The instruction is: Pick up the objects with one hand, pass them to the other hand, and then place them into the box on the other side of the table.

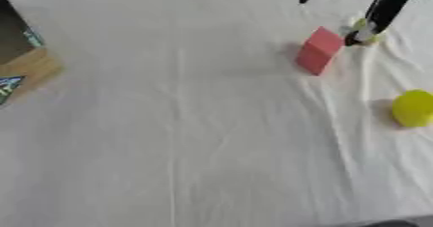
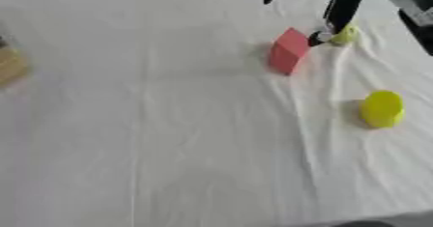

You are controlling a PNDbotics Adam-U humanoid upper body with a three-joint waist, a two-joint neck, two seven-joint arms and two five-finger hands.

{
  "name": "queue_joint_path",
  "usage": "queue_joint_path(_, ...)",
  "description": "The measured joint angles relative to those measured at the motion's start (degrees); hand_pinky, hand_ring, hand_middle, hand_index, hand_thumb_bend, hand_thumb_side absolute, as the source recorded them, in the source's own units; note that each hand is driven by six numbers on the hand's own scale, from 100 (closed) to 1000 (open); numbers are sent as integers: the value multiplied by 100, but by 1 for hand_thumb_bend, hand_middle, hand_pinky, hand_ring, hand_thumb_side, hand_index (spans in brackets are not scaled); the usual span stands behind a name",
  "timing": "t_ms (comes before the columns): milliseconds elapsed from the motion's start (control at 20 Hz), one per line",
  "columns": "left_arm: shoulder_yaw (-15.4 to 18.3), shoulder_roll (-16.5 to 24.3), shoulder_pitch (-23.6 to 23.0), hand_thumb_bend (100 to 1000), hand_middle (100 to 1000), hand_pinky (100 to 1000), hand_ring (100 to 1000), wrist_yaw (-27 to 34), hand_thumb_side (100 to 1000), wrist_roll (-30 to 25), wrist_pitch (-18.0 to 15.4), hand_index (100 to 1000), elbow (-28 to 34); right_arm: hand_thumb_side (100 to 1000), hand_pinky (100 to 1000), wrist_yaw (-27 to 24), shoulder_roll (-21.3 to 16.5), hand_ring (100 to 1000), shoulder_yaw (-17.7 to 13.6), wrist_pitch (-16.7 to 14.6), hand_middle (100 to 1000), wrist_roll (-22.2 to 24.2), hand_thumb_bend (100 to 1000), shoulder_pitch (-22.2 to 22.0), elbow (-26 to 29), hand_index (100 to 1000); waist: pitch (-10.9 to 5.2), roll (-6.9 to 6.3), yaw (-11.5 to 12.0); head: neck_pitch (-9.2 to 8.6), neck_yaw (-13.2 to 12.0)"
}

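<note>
A red block (image 1: pixel 320 50) stands on the white cloth at the upper right. Just right of it lies a small yellow-green object (image 2: pixel 345 35), partly hidden. My right hand (image 1: pixel 385 6) comes down from the upper right corner, open. One straight finger hangs above the table in front of the small object, while another sticks out to the left, well apart from it. A yellow round object (image 1: pixel 412 108) lies nearer me at the right edge. My left hand shows in neither view.
A cardboard box (image 1: pixel 25 59) with a dark inside sits at the left edge of the table. White, creased cloth (image 1: pixel 186 124) covers the table between the box and the objects. A dark shape shows at the bottom right corner.
</note>
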State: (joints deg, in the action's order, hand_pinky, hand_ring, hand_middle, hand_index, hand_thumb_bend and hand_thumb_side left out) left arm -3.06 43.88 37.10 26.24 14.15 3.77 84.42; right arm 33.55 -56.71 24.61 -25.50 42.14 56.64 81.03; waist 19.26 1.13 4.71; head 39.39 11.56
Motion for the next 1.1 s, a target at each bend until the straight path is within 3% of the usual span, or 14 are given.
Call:
queue_joint_path(250,0,-3,3,599,782,763,797,22,669,0,0,856,2,100,934,242,140,931,90,-119,894,-118,591,62,-239,920,42,-46,50,-172,88)
queue_joint_path(500,1,-3,3,597,781,763,796,43,670,7,2,856,3,100,934,513,163,930,126,-248,895,-247,602,60,-428,924,66,-69,66,-218,155)
queue_joint_path(700,1,-3,3,596,780,763,796,45,671,17,9,855,4,100,950,678,164,937,128,-324,905,-323,617,27,-566,936,96,-71,67,-222,168)
queue_joint_path(1100,2,-4,-9,596,780,762,794,45,671,36,13,855,4,100,955,768,153,941,125,-89,912,-88,629,-24,-692,943,101,-17,3,-144,136)
